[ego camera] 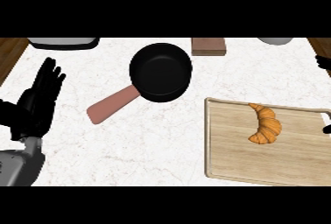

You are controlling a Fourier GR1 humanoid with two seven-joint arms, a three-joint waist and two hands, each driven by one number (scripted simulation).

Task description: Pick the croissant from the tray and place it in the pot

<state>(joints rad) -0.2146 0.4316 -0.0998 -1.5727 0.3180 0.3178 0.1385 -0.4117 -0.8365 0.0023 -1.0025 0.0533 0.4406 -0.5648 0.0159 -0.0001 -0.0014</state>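
Note:
A golden-brown croissant (265,125) lies on the wooden tray (233,153) at the right of the counter, towards the tray's far side. The pot (160,72) is a black round pan with a pinkish handle (112,106) pointing to the lower left; it stands at the counter's middle back and nothing shows inside it. My left hand (37,103) rests open at the far left, fingers up, well away from both. Of my right hand (325,62) only small black bits show at the right edge, beside the tray.
A brown block (208,46) stands just right of the pot at the back. A white bowl (275,40) is at the back right, and a white and dark dish (63,43) at the back left. Bare marble lies between pot and tray.

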